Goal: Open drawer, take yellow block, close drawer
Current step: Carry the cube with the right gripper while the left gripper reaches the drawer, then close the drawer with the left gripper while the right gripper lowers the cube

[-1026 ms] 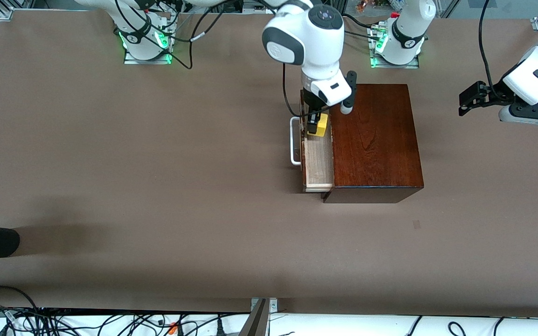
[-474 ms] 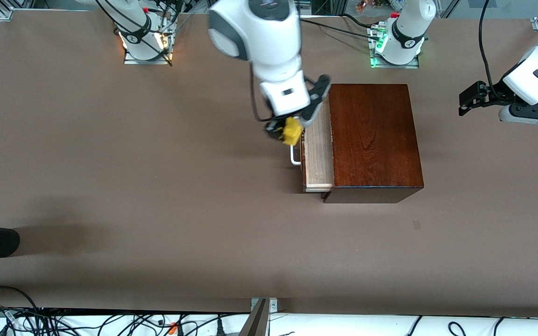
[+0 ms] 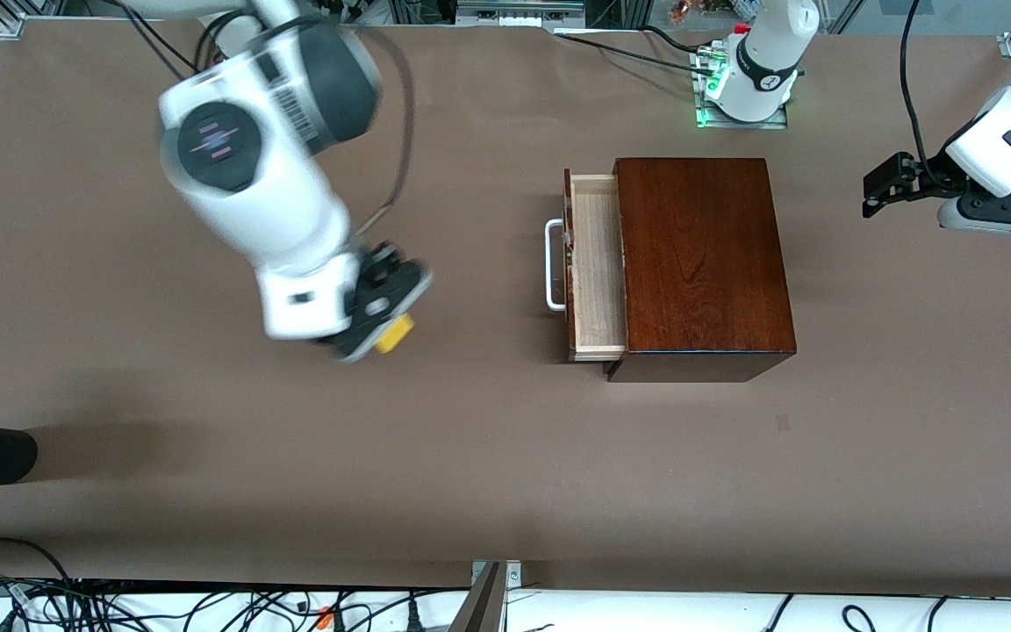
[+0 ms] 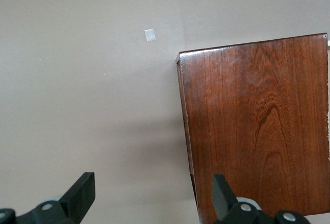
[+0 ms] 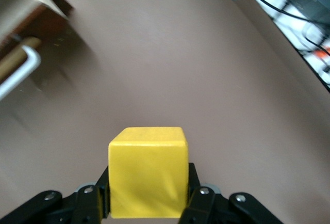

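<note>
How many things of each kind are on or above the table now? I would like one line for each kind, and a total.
Wooden box with its open drawer: 1
Yellow block, held in the shut right pincer above bare table: 1
Pincers, counting the open left pincer, waiting past the box: 2
Total: 4

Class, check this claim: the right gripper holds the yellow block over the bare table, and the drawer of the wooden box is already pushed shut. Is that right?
Not quite. The right gripper does hold the yellow block over the bare table, but the drawer of the wooden box is pulled out, not shut. The front view shows its pale inside.
</note>
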Motion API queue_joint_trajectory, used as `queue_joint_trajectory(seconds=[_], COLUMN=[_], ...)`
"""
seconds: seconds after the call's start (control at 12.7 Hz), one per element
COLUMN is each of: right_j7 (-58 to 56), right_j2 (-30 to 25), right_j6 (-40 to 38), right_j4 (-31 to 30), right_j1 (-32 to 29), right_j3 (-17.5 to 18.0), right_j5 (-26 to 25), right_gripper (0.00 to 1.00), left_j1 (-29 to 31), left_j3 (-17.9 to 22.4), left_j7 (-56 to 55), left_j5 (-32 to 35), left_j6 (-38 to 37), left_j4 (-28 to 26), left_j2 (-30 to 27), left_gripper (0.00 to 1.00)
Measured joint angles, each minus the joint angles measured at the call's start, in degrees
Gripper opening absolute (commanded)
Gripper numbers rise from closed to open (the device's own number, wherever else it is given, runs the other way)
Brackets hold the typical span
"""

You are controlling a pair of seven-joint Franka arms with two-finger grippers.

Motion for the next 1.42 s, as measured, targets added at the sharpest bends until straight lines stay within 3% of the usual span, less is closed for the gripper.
queue_joint_trajectory(seconds=[0.39,0.71,0.87,1.03,1.26,1.34,1.42], right_j7=[-0.5,0.6,2.8,6.5,11.8,13.6,15.8], right_j2=[0.0,-3.2,-5.7,-7.0,-7.5,-7.5,-7.5], right_j6=[-1.0,6.4,13.2,20.0,28.2,30.3,32.1], right_j4=[-4.1,-20.7,-30.8,-38.6,-46.9,-48.9,-50.6], right_j1=[-8.4,-11.9,-12.3,-12.3,-12.3,-12.3,-12.3], right_j3=[-0.2,-5.2,-7.1,-7.5,-7.6,-7.6,-7.6], right_j5=[1.2,2.8,3.0,3.0,3.1,3.1,3.1], right_gripper=[0.05,0.05,0.05,0.05,0.05,0.06,0.06], left_j1=[0.0,-0.3,-0.6,-1.3,-4.5,-6.3,-8.0], left_j3=[0.0,-3.0,-8.2,-16.1,-25.5,-26.4,-26.5], left_j7=[0.0,0.5,0.7,0.6,2.3,4.6,8.3], left_j5=[0.0,-1.5,-4.1,-5.5,-5.6,-5.6,-5.6], left_j6=[0.0,-3.4,-5.1,-4.7,-1.3,0.7,3.7], left_j4=[0.0,0.2,0.2,0.3,5.1,7.4,8.9], left_j2=[0.0,0.1,1.0,4.2,13.9,17.6,20.8], left_gripper=[1.0,1.0,1.0,1.0,0.98,0.81,0.47])
